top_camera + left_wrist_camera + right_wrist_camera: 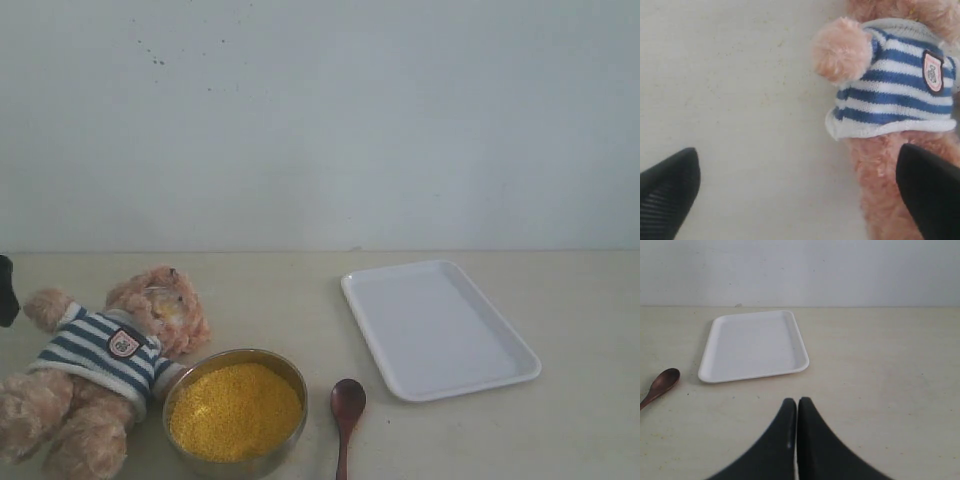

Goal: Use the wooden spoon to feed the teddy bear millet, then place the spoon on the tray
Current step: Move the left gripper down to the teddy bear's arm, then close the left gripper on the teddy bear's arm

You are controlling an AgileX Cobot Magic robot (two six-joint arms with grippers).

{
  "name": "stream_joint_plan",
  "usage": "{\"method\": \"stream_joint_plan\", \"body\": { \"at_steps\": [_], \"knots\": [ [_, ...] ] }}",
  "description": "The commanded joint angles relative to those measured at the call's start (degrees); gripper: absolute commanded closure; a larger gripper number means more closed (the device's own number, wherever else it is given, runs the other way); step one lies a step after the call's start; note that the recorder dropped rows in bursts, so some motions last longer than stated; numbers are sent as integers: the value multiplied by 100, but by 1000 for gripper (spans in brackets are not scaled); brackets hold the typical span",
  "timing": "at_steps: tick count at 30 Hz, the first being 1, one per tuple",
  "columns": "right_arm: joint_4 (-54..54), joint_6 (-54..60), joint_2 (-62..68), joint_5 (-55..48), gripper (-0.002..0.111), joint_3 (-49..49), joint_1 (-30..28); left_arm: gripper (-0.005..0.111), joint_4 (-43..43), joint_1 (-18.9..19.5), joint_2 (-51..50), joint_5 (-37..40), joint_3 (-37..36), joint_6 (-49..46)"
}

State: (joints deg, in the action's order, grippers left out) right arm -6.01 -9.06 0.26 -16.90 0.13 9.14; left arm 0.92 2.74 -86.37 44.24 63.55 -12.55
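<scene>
Exterior view: bear (100,370), millet (235,410) and spoon (347,405) are seen along the front edge of the tabletop (580,430), tray (440,325) further right. Left claw (799,195) is spread wide by the bear; right claw (796,412) is closed, empty.

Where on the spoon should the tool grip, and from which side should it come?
Probably the thin handle of the spoon, from straight above, jaws across it: it lies flat on the table, apart from the bowl beside it.

Colours on the cream desk (300,300)
Light-brown teddy bear (100,372) in navy-and-white stripes; yellow millet (235,410); dark reddish-brown wooden spoon (347,405); white tray (440,330).
</scene>
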Motion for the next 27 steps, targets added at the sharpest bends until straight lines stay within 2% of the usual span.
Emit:
{"method": "stream_joint_plan", "body": {
  "at_steps": [1, 6, 12, 17, 27],
  "knots": [
    [-52, 7, -26, 76, 109, -13, 7, -1, 958, 4, -192, -532, -106, 1],
    [-52, 7, -26, 76, 109, -13, 7, -1, 1617, 4, -678, -656, -106, -663],
    [-52, 7, -26, 76, 109, -13, 7, -1, 1715, 4, -1242, -1167, -106, -658],
    [-52, 7, -26, 76, 109, -13, 7, -1, 2541, 4, -1602, -1601, -106, -731],
    [-52, 7, -26, 76, 109, -13, 7, -1, 4246, 4, -2344, -1589, -106, -2636]
  ]
}}
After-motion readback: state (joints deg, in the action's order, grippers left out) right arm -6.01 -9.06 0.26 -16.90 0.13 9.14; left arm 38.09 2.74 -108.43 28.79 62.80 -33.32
